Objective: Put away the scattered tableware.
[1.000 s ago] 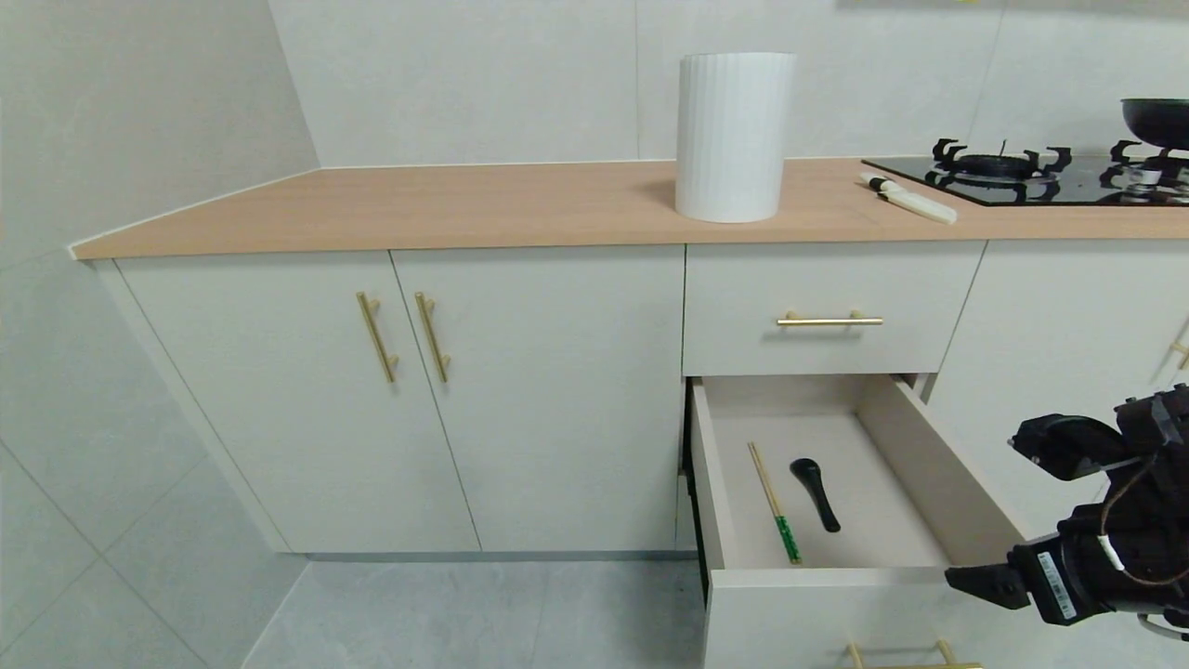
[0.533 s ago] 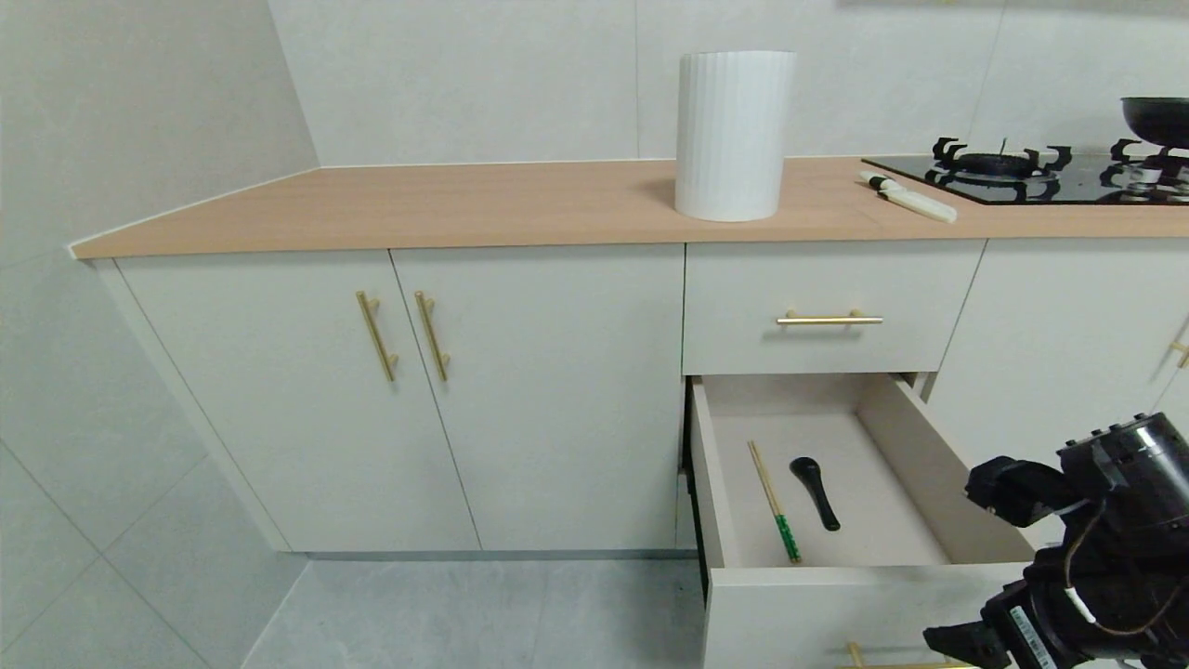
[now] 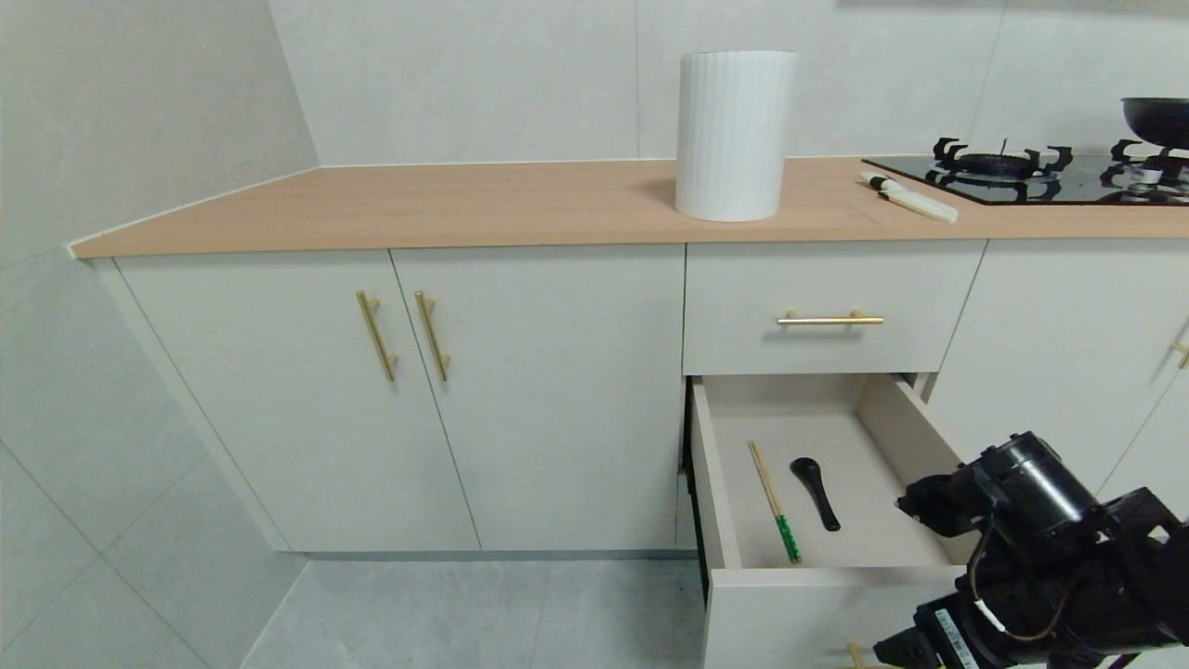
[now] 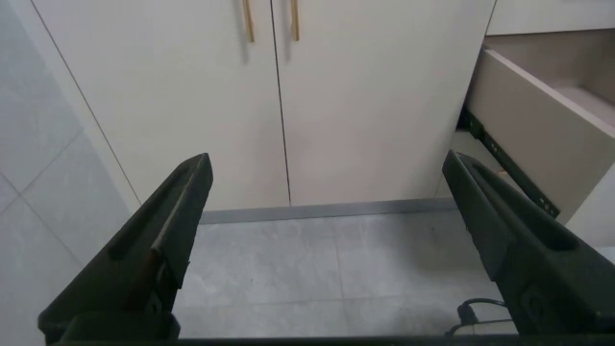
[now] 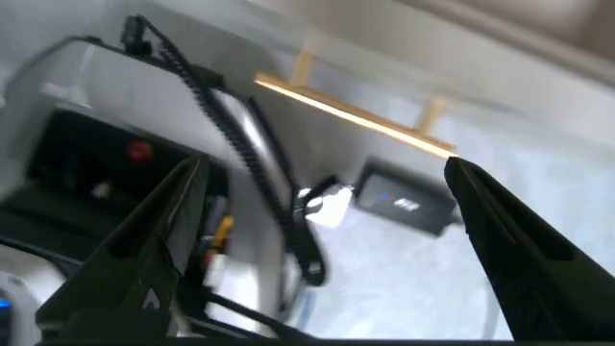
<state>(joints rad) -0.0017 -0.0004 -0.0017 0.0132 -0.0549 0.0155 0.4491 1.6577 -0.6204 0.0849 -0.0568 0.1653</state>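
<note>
A drawer [image 3: 713,483] stands pulled open below the counter. Inside it lie a pair of wooden chopsticks with green ends [image 3: 774,502] and a black spoon [image 3: 816,492], side by side. A white knife [image 3: 908,198] rests on the wooden counter beside the stove. My right gripper [image 3: 906,576] is open and empty at the drawer's front right corner, low against the drawer front; the right wrist view has its fingers [image 5: 154,240] spread before a gold handle [image 5: 356,113]. My left gripper [image 4: 325,173] is open and empty above the floor, facing the cabinet doors.
A tall white ribbed canister [image 3: 734,135] stands on the counter [image 3: 446,204]. A black gas stove [image 3: 1040,177] with a pan [image 3: 1156,116] is at the far right. The closed upper drawer [image 3: 827,307] sits above the open one. The open drawer's side [image 4: 548,106] juts out.
My right arm has swung left and down from beside the drawer to its front right corner. The chopsticks and spoon have stayed put.
</note>
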